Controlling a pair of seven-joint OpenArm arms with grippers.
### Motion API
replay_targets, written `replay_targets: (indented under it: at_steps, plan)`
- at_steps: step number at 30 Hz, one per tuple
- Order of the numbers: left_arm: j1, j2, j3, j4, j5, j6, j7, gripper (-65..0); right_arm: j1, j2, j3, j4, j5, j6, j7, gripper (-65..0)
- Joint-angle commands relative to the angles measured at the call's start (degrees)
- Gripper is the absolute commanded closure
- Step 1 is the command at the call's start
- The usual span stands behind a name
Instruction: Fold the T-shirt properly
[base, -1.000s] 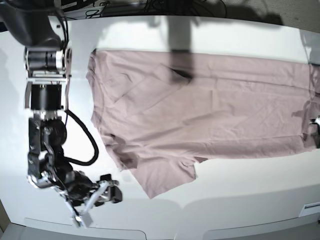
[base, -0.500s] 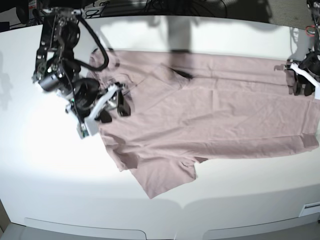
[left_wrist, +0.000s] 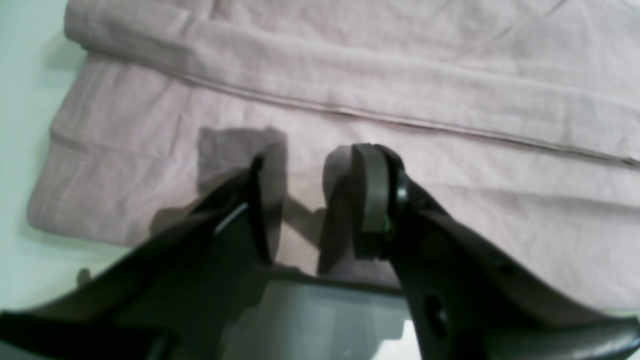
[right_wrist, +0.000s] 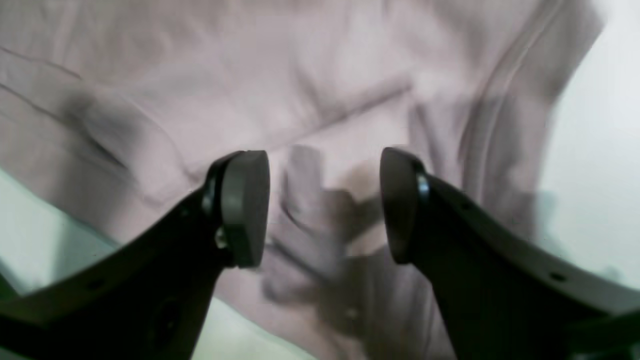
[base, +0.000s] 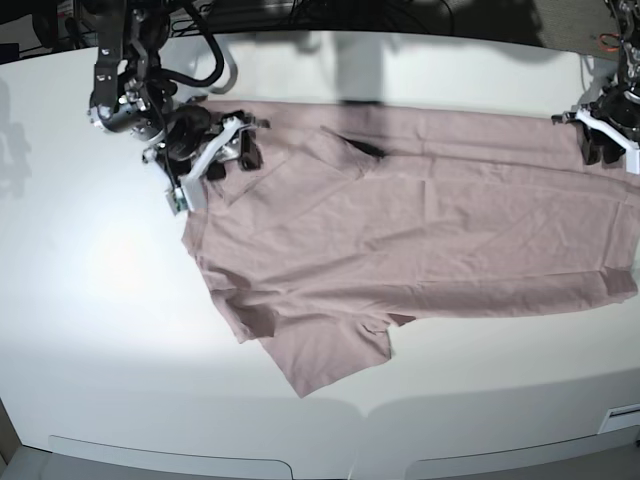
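Observation:
The dusty-pink T-shirt (base: 420, 230) lies spread and wrinkled across the white table, one sleeve (base: 335, 355) pointing at the front edge. My right gripper (base: 232, 150) hovers open over the shirt's far left corner. In the right wrist view it (right_wrist: 322, 205) has blurred pink cloth (right_wrist: 200, 75) under its parted fingers and nothing between them. My left gripper (base: 603, 145) stands open over the shirt's far right corner. In the left wrist view it (left_wrist: 315, 200) sits just above the folded hem (left_wrist: 400, 75), gripping nothing.
Bare white table (base: 100, 330) surrounds the shirt to the left and front. A small raised fold with a dark shadow (base: 362, 150) sits near the shirt's far edge. Dark cables (base: 300, 15) run along the table's back edge.
The right arm swung from the table's front left up to the shirt's far left corner. The left arm came in from the right edge to the far right corner. The shirt has not shifted.

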Motion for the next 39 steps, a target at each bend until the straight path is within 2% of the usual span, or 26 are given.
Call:
replay_targets:
  at_steps: [1,5,9,12,19,29,39]
  plan:
    - [-0.1,-1.0,-0.5,0.9,-0.4,-0.3,-1.1,-21.3,0.5,0.4,-0.2,-0.3,0.3,0.1,-0.3,-35.1]
    - [0.3,-1.0,-0.5,0.9,-0.4,-0.3,1.0,-21.3,0.5,0.5,-0.3,-1.1,0.3,0.1,-1.2,-35.1]
    - [2.9,-1.0,-0.5,0.9,-0.4,-0.3,0.2,-21.3,-0.2,0.7,-0.3,-1.0,0.4,0.1,-3.7,-35.1]
    - [5.0,-1.0,-0.5,0.9,-0.4,-0.2,-1.7,-21.3,-1.6,0.9,-0.3,-0.6,0.7,0.1,-3.7,-35.1]
    - [6.3,-1.0,-0.5,0.9,-0.4,-0.2,0.0,-21.3,-4.2,1.0,-0.3,-0.6,0.7,0.1,-4.5,-35.1]
    - [11.3,-0.9,-0.5,1.0,-0.5,-0.2,-1.0,-21.3,-10.2,1.0,-0.3,4.9,0.7,0.1,-4.5,-35.1]
    - [15.6,1.9,-0.5,1.2,-0.4,-0.2,-1.2,-21.3,-12.9,1.0,-0.3,6.4,0.5,0.1,-5.0,-35.1]
